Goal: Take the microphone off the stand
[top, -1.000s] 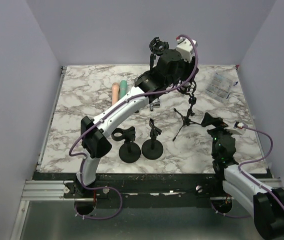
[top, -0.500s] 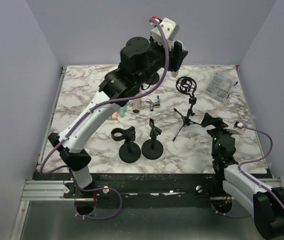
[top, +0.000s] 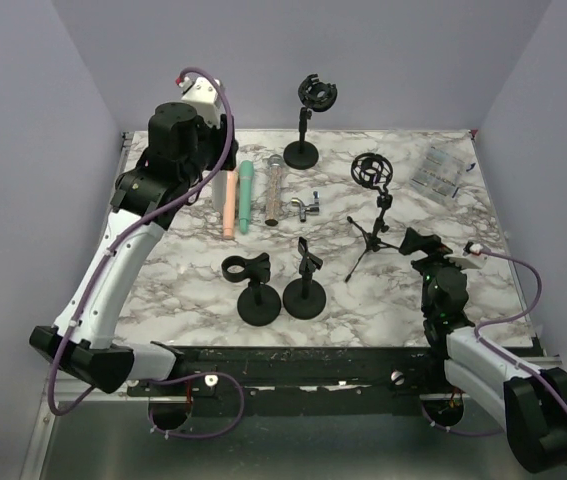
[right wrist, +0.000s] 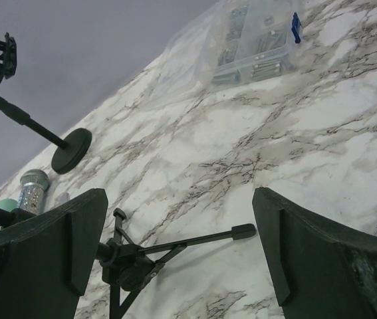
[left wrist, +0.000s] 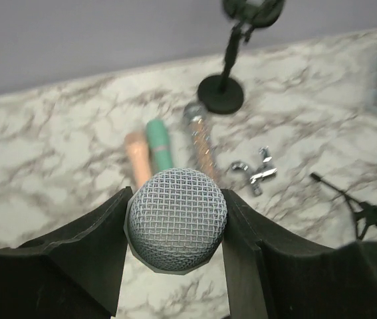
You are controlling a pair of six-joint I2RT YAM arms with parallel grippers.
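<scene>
Microphone (left wrist: 176,226): clamped in the left gripper (left wrist: 176,199), with a finger against each side of the mesh head. From the wrist it is seen end-on, grille toward the camera. Its long axis runs straight along the view, and the body is hidden behind the head. It is held in the air over the far-left part of the table (top: 163,270), well apart from every stand.

On the table beyond it, side by side, lie a peach mic (left wrist: 137,159), a green mic (left wrist: 159,143) and a glitter mic (left wrist: 201,139).

The far stand (top: 303,150) is upright at the far edge. The tripod stand (top: 371,215) sits right of centre.

Right gripper (top: 418,243): low at near right, jaws wide apart, just right of the tripod's legs.
</scene>
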